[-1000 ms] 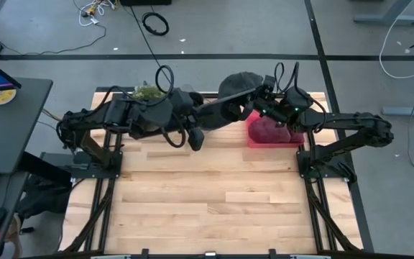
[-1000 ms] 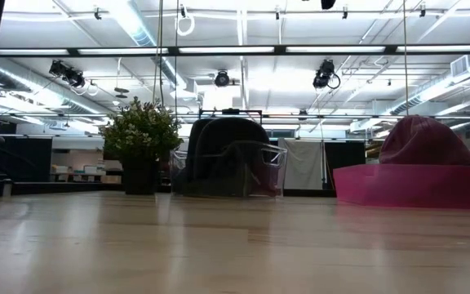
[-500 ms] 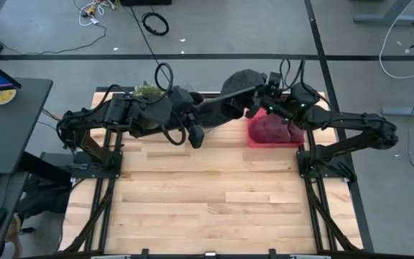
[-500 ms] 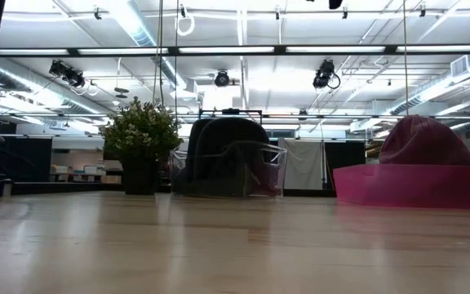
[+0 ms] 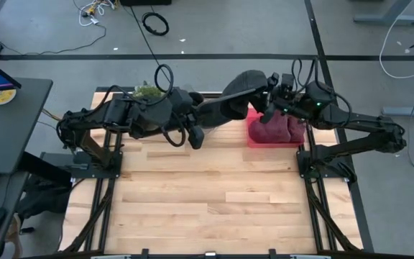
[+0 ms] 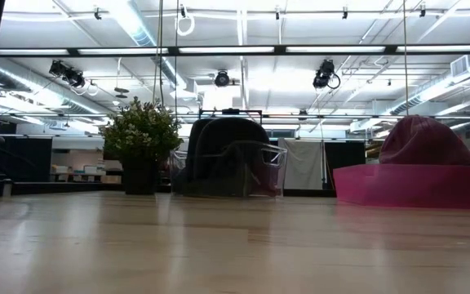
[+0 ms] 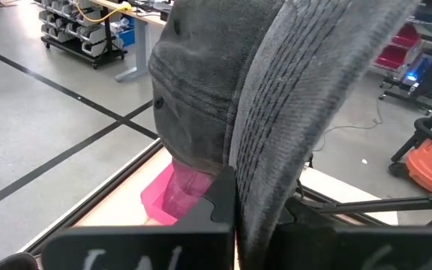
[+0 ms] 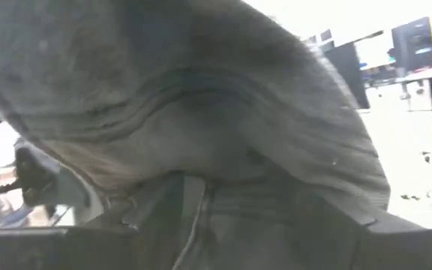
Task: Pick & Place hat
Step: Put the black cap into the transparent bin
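Note:
A dark grey hat (image 5: 246, 83) with a ribbed brim is held up over the table's far edge; its crown (image 7: 201, 82) also shows in the left wrist view. My left gripper (image 5: 230, 106) is shut on it from the left. My right gripper (image 5: 273, 88) is right at the hat's right side, and the hat (image 8: 201, 112) fills the right wrist view. Neither gripper shows in the low view. My left gripper pinches the hat's brim (image 7: 257, 202) between its two fingers, at the brim's edge. The fingers come level from the table's left. The hat is lifted clear, with the brim on edge and the crown beyond the fingers.
A pink tray (image 5: 254, 138) with a maroon hat (image 5: 273, 128) sits at the far right, below the held hat. A potted plant (image 5: 146, 92) stands at the far left. In the low view a clear bin (image 6: 228, 167) with a dark hat stands at the far edge.
My right gripper has gone toward the table's far right corner, staying at the hat's side. The hat has shifted a little toward the right with it.

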`<state>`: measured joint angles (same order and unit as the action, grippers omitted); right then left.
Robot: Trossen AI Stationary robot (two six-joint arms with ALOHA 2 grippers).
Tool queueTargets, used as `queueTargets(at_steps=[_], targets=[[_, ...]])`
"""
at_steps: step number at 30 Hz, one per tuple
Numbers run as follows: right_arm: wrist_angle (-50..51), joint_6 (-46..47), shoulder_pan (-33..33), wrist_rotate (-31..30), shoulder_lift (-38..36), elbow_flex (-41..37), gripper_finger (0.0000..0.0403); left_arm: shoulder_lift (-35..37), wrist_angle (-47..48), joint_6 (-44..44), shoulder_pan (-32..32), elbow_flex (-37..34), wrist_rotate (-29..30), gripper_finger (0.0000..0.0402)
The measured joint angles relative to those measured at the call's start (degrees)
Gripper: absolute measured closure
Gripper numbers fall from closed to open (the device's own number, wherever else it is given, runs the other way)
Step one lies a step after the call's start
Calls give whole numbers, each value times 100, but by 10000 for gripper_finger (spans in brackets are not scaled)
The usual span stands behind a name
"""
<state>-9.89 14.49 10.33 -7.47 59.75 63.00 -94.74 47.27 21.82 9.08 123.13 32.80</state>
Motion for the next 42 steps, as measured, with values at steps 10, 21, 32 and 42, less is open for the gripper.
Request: queueTargets(at_steps=[10, 21, 32, 42], targets=[[383, -3, 0, 718, -225, -2, 172, 0, 2, 2, 0, 0, 9, 390], [174, -75, -2, 72, -139, -2, 206, 0, -63, 0, 0, 0, -145, 390], [-517, 6, 0, -1002, 300, -2, 258, 0, -280, 0, -2, 0, -193, 390], [-417, 131, 72, -462, 382, -2, 174, -7, -113, 1, -137, 0, -175, 390]])
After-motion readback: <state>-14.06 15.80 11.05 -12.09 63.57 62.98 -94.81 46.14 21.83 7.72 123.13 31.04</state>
